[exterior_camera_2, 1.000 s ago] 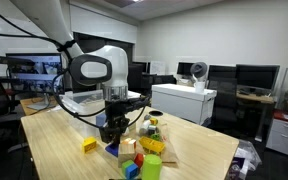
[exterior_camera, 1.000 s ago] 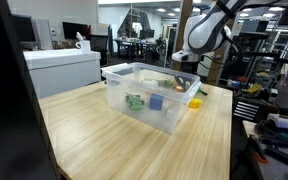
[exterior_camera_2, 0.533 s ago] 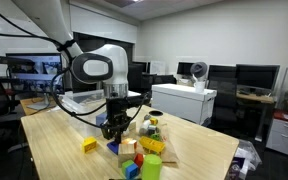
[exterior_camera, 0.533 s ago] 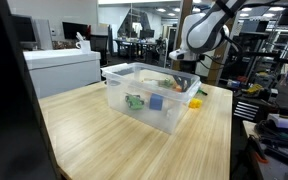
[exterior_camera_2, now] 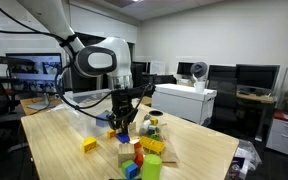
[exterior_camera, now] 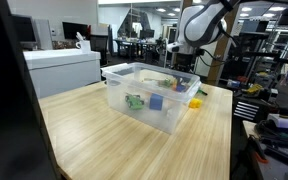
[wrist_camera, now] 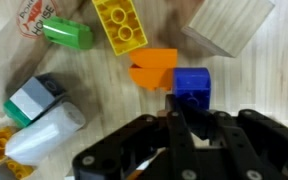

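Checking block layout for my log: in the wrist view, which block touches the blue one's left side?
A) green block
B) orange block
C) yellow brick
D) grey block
B: in the wrist view the orange block sits flush against the left side of the blue block.

A pale wooden worktop (exterior_camera: 94, 135) with long plank grain spreads under the jaws. In an exterior view, a white wall (exterior_camera_2: 184, 35), a white cabinet (exterior_camera_2: 184, 102) and dark monitors (exterior_camera_2: 254, 78) on desks stand beyond the jaws. In an exterior view, an open office with bright ceiling lights (exterior_camera: 149, 8) stretches far behind the jaws. A dark shelf rack (exterior_camera: 274, 75) stands near them.
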You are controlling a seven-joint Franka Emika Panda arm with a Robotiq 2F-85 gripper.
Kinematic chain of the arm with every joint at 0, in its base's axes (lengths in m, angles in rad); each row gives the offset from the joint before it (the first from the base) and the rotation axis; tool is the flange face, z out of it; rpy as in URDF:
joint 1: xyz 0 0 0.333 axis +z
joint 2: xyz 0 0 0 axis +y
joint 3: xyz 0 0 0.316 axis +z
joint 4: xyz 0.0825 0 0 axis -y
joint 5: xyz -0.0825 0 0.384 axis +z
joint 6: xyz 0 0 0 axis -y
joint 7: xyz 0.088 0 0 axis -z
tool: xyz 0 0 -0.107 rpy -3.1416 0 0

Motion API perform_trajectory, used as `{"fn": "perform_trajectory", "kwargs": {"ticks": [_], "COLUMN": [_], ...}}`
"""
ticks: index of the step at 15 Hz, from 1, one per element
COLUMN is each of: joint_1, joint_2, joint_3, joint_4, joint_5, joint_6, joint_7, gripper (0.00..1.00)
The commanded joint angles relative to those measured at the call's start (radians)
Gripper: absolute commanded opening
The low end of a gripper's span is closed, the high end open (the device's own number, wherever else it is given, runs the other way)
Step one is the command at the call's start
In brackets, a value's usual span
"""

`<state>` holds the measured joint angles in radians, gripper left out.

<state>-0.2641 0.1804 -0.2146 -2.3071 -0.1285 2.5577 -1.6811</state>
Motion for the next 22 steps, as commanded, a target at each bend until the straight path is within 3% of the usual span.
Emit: {"fn": "perform_trajectory", "kwargs": {"ticks": [1,7,16,17,18,22], "joint_1": [0.010,0.041,0.205,0.216,0.229,0.225], "joint_2": [-0.055,-0.163,-0.372,-0.377,-0.382,-0.360], "joint_3": [0.005,0.046,0.099,0.100,0.097,0.084], "joint_4": [0.018,0.057,-0.002,-0.003,-0.007,0.017], "joint_5": [-0.018,0.037,0.219,0.208,0.209,0.204], "joint_6": [-0.028,-0.019,-0.046,-0.061,-0.066,-0.058], "joint_7": [0.077,0.112,0.074,0.086,0.090,0.143], "gripper": [0.04,0.03,0.03,0.11,0.32,0.59]}}
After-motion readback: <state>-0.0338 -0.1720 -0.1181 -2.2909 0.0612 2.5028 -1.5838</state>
